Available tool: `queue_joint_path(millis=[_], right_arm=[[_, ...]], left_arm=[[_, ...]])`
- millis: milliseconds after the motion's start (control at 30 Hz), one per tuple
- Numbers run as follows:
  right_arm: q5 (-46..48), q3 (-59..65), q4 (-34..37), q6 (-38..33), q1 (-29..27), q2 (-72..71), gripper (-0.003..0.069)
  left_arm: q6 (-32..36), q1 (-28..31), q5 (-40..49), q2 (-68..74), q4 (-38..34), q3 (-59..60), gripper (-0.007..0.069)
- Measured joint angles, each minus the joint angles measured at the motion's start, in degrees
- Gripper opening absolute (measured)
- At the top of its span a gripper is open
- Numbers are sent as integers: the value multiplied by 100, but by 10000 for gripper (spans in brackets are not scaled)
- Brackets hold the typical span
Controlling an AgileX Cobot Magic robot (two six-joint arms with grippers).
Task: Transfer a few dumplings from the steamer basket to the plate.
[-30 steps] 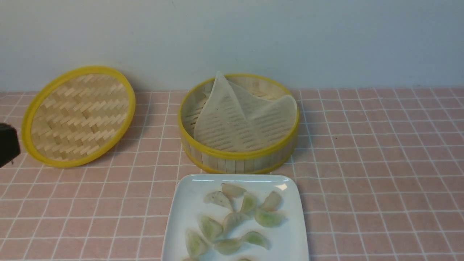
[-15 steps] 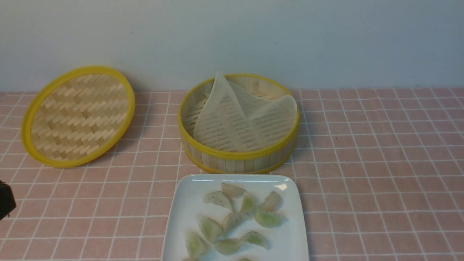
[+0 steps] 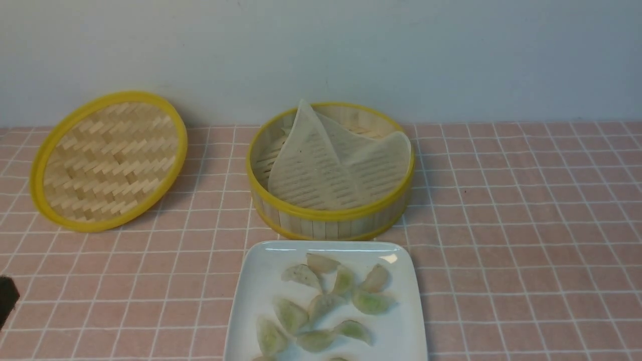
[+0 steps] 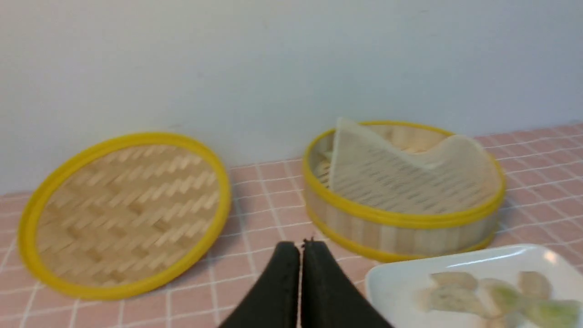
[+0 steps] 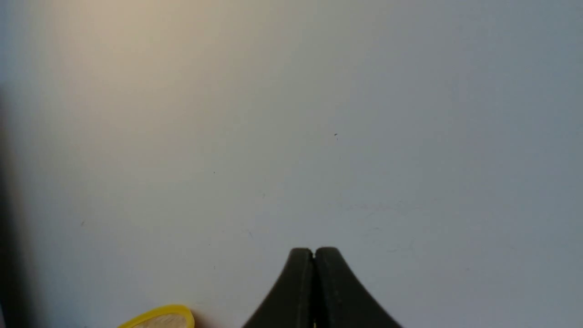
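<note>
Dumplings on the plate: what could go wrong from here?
Several dumplings touch one another on the plate, so disturbing one could drag or tear its neighbours. The liner stands up in folds inside the steamer basket, and one peak rises above the rim; an arm passing low might snag it. Both are possibilities, not certainties.

- The front view is a bit dim, with soft light.
- A bright shiny spot sits on the plate (image 3: 261, 301).
- The left wrist view looks blurry.
- Warm light glows on the wall (image 5: 273, 136).
</note>
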Motion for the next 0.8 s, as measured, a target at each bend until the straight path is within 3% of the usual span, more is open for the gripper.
queue_joint_path(millis=[100, 233, 800], right_arm=[[0, 0, 0, 0, 0, 0, -15], [0, 0, -4, 0, 0, 0, -15], [0, 0, -4, 4, 0, -4, -15]], left_arm=[[87, 426, -44, -445, 11, 821, -6], [129, 543, -10, -636, 23, 1475, -6], [140, 543, 100, -637, 22, 1541, -6]])
